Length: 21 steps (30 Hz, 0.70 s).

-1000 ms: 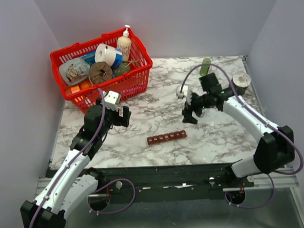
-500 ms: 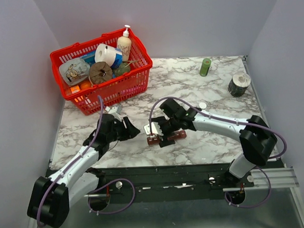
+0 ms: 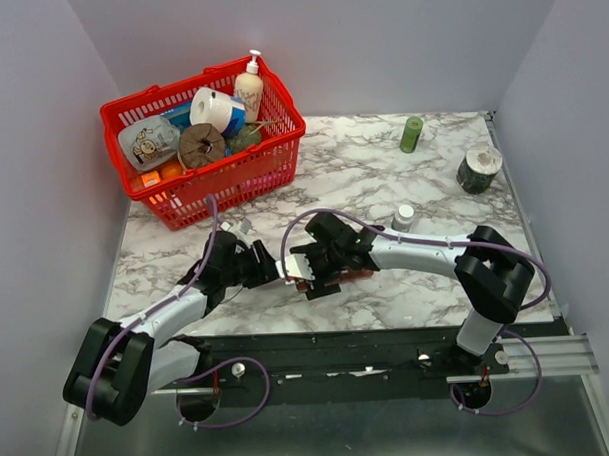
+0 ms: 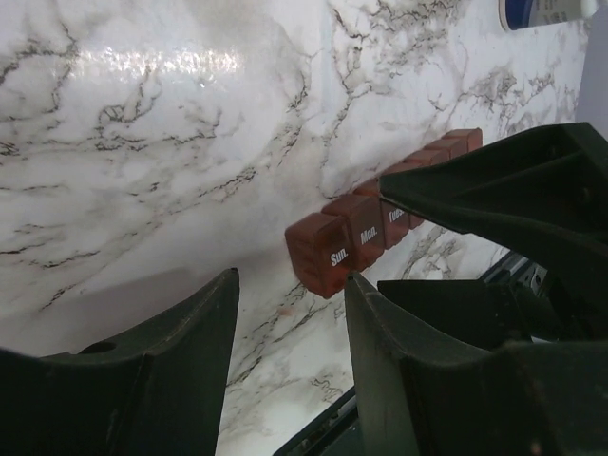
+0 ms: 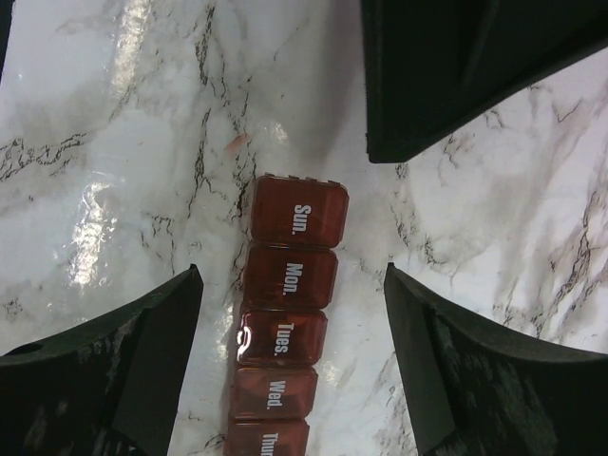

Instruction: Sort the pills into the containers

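Two open, empty grippers crowded the containers [image 5: 294,214] at the Sunday end, left gripper [image 4: 290,285] just beside, right gripper [image 5: 292,285] astride; closing, they might collide or shove the strip askew.

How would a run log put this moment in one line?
phase: pre-grasp | left claw: open, at Sun. end of pill strip | right claw: open, straddling strip, not touching

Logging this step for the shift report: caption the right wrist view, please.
Right pincer, open, straddles the closed red-brown weekly pill organizer, Sun. end uppermost, on the marble table.
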Available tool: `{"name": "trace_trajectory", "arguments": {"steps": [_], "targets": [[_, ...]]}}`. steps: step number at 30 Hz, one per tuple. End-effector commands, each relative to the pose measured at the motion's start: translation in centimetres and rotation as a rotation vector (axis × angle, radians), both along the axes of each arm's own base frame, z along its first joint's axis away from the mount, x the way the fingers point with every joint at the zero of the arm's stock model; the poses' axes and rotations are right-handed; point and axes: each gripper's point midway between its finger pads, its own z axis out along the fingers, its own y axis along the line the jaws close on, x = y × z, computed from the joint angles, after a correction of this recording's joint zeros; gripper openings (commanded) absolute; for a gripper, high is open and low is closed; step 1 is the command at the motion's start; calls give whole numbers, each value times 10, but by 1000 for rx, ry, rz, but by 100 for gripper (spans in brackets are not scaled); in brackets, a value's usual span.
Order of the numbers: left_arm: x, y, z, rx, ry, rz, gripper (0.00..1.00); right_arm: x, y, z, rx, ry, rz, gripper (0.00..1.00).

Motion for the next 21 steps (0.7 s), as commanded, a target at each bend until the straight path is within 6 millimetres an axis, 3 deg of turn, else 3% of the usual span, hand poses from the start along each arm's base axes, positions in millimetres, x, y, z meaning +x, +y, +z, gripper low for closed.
{"name": "trace_trajectory", "arguments": {"steps": [1, 7, 10, 15, 21], "targets": [[-4, -7, 4, -50, -6, -15, 56, 3, 2, 3, 4, 8, -59, 86], [-4, -6, 10, -47, -19, -19, 56, 8, -5, 35, 59, 155, -88, 88], [-6, -7, 8, -52, -10, -24, 56, 1, -5, 48, 83, 195, -56, 88], [-9, -9, 4, -59, 14, -37, 56, -1, -4, 43, 75, 233, -76, 88], [-11, -12, 5, -72, 15, -56, 56, 11, -12, 27, 26, 174, -108, 88]]}}
